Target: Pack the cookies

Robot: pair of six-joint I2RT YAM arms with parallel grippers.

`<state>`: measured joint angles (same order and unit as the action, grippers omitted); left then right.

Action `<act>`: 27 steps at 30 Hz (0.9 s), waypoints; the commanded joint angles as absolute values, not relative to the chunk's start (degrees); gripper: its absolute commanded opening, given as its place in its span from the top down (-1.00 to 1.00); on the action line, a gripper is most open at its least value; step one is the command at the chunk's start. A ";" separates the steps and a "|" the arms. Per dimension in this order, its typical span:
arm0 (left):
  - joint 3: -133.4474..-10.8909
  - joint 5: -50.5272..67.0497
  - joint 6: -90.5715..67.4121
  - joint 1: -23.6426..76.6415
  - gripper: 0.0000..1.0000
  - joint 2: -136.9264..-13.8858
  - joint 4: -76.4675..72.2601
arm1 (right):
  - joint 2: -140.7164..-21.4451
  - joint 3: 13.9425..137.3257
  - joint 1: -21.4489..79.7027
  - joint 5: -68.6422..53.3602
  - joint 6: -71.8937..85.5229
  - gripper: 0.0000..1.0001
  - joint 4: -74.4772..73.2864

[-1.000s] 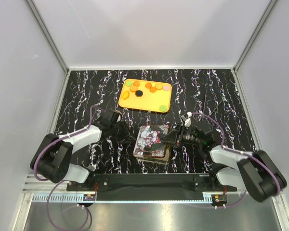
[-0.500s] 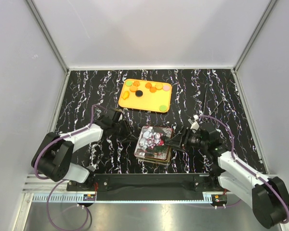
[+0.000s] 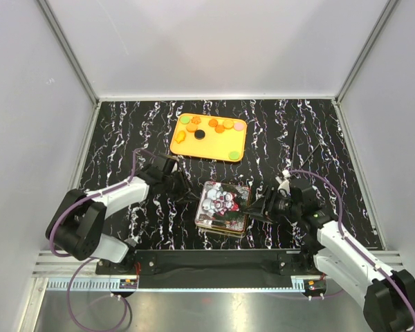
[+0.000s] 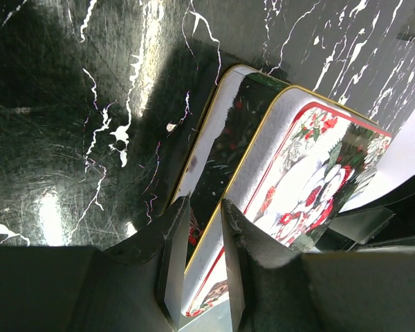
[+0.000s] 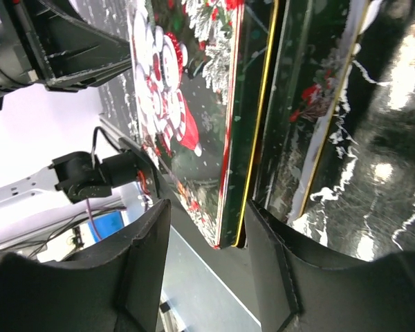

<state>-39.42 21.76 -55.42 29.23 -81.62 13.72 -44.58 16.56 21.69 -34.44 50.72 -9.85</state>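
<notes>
Several cookies (image 3: 218,125) in orange, green, pink and black lie on the orange tray (image 3: 214,146) at the back. In front of it a Christmas tin's lid (image 3: 223,201) (image 4: 311,173) (image 5: 187,104) rests askew on the dark green tin base (image 4: 228,131) (image 5: 311,104). My left gripper (image 3: 185,187) (image 4: 202,202) is at the tin's left edge, its jaws a narrow gap apart with the lid's rim showing through. My right gripper (image 3: 253,207) (image 5: 206,207) is open at the tin's right side, its fingers either side of the lid's corner without pinching it.
Grey walls close in the black marbled table (image 3: 124,131) on three sides. The black base rail (image 3: 221,261) runs along the near edge, just in front of the tin. Both forearms lie low on either side of the tin.
My right arm has drawn back to the right and its jaws have widened. The left gripper has barely moved. The lid has shifted slightly to the right and nearer.
</notes>
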 commanded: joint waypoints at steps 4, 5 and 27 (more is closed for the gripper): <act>-42.45 21.36 -54.41 29.88 0.38 -82.35 13.62 | -43.07 21.09 20.92 -30.85 47.20 -0.10 -16.96; -42.89 21.27 -54.14 29.97 0.38 -82.61 13.88 | -43.07 21.27 20.92 -29.81 47.20 -0.11 -17.48; -48.43 18.90 -51.15 32.96 0.38 -86.75 19.51 | -52.47 22.77 21.01 -27.86 45.53 -0.17 -13.19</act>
